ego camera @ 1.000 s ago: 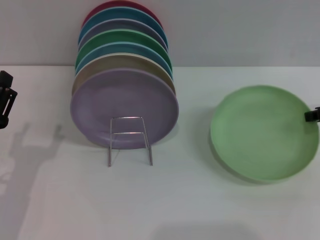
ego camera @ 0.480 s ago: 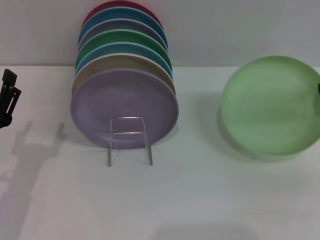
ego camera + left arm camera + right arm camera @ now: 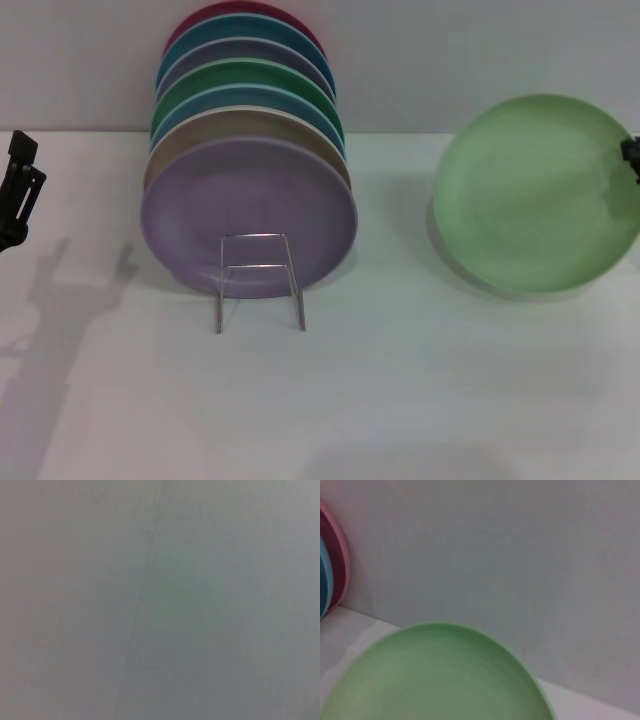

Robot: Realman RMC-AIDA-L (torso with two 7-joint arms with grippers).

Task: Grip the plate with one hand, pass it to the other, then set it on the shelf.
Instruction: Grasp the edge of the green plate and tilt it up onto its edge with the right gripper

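At plate [image 3: 535,195] rim, seemingly: right gripper [image 3: 631,155].

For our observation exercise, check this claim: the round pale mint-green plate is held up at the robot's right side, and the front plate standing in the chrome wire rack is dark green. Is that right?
Not quite. The round pale mint-green plate is indeed held up at the right, at the right gripper. But the front plate standing in the thin chrome wire rack is lilac, not dark green, as the head view shows.
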